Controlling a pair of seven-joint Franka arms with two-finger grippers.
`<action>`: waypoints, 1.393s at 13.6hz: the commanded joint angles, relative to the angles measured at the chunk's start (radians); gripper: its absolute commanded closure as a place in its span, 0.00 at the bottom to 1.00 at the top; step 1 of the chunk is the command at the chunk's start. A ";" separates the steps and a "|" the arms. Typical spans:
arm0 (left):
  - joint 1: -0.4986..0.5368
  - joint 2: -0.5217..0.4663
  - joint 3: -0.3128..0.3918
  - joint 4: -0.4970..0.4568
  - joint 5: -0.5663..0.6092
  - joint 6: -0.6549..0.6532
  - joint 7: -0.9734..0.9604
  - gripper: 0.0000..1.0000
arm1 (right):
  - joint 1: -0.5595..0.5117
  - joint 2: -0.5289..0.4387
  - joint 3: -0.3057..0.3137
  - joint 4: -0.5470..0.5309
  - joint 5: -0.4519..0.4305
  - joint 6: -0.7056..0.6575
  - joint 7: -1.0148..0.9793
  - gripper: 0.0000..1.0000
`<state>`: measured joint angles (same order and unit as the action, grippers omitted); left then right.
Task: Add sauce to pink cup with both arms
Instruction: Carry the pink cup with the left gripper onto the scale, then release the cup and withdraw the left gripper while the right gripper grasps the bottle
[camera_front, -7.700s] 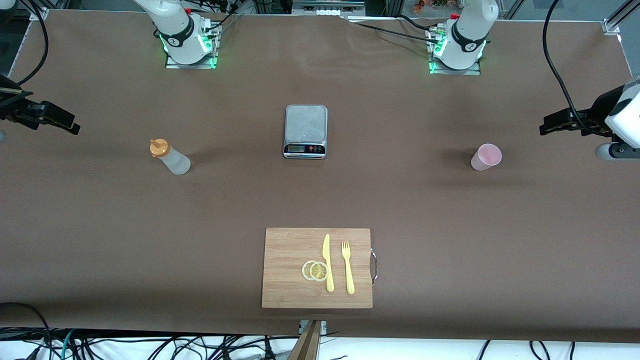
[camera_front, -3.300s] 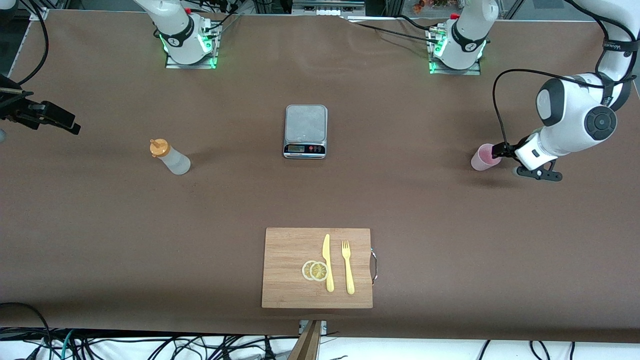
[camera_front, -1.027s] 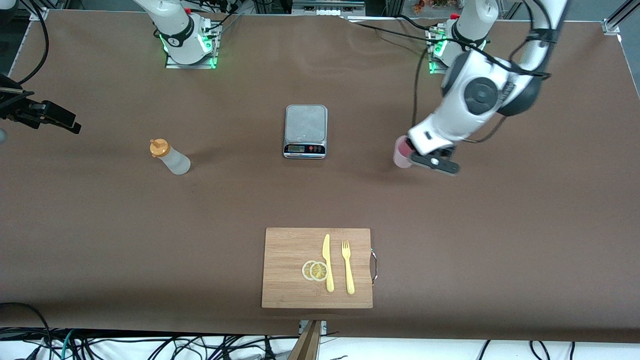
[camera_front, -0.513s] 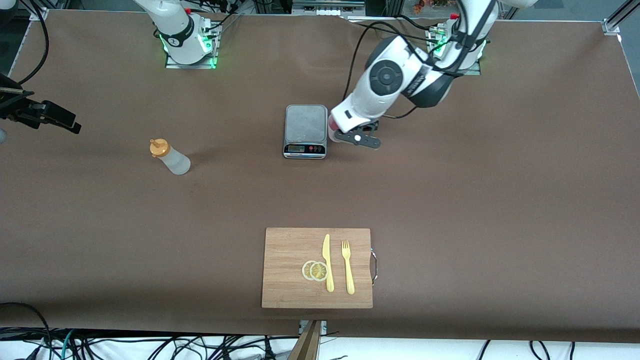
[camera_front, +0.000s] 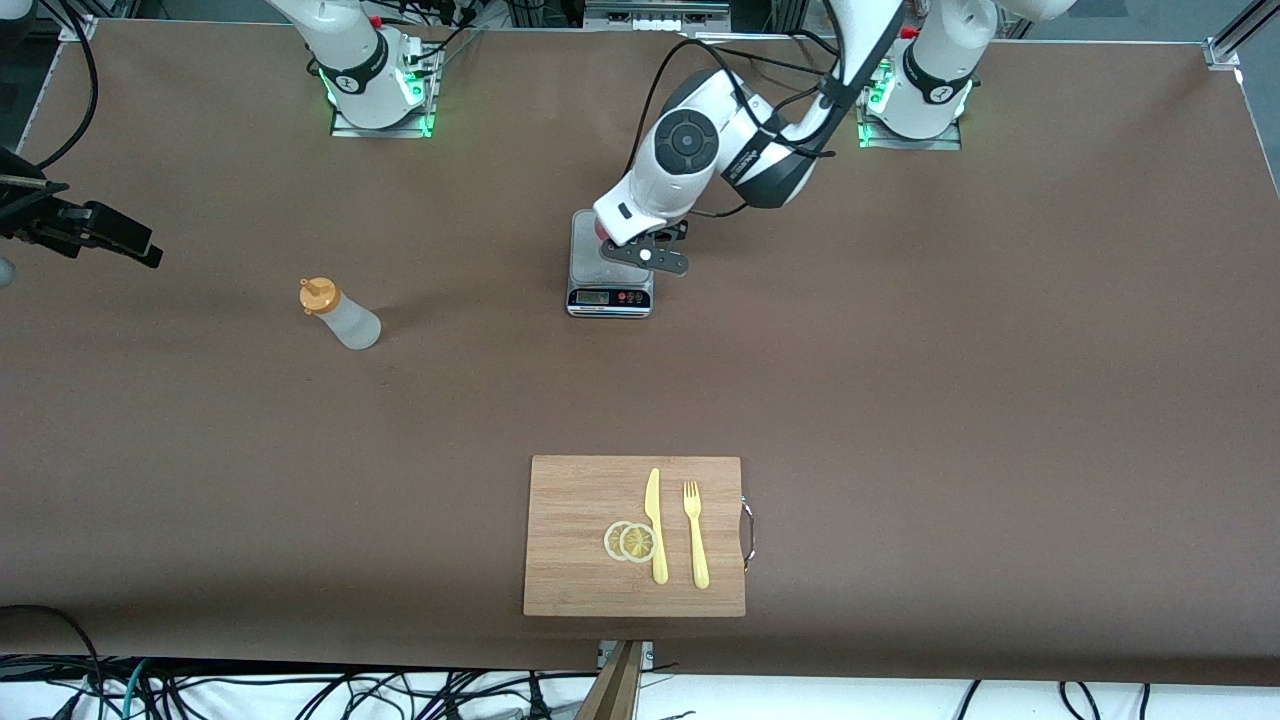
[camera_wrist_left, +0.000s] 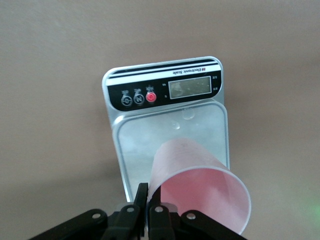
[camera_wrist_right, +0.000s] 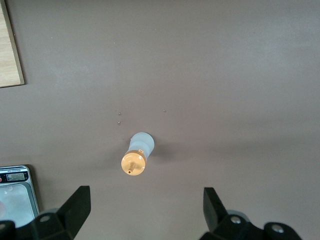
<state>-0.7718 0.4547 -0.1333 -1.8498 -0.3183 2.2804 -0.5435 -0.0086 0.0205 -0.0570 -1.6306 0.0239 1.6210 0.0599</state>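
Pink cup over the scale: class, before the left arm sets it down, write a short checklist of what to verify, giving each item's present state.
1. Left end effector shut on the cup at its rim: ok.
2. Cup over the scale platform: ok.
3. Cup upright: not ok, it hangs tilted.
4. Platform bare under the cup: ok.
5. Sauce bottle standing, untouched: ok.
6. Right end effector open, waiting off to the side of the bottle: ok.

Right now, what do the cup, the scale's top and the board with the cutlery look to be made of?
Pink cup: thin, matte plastic, apparently; light glows through its wall. Scale: brushed metal platform, likely steel, with a dull grey sheen; glossy black panel. Cutting board: light wood, perhaps bamboo, showing a fine straight grain.
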 joint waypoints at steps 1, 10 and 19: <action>-0.029 0.035 0.017 0.029 -0.015 0.013 -0.015 1.00 | 0.001 0.007 -0.003 0.006 0.014 -0.010 -0.011 0.00; -0.030 0.025 0.017 0.030 -0.019 0.002 -0.018 0.00 | 0.006 0.133 -0.003 0.005 0.039 -0.007 -0.356 0.00; 0.057 -0.166 0.217 0.243 -0.045 -0.424 -0.007 0.00 | -0.203 0.297 -0.020 -0.023 0.365 -0.076 -1.349 0.00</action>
<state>-0.7391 0.3366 0.0222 -1.6631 -0.3527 1.9649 -0.5785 -0.1662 0.2870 -0.0772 -1.6423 0.3066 1.5732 -1.1256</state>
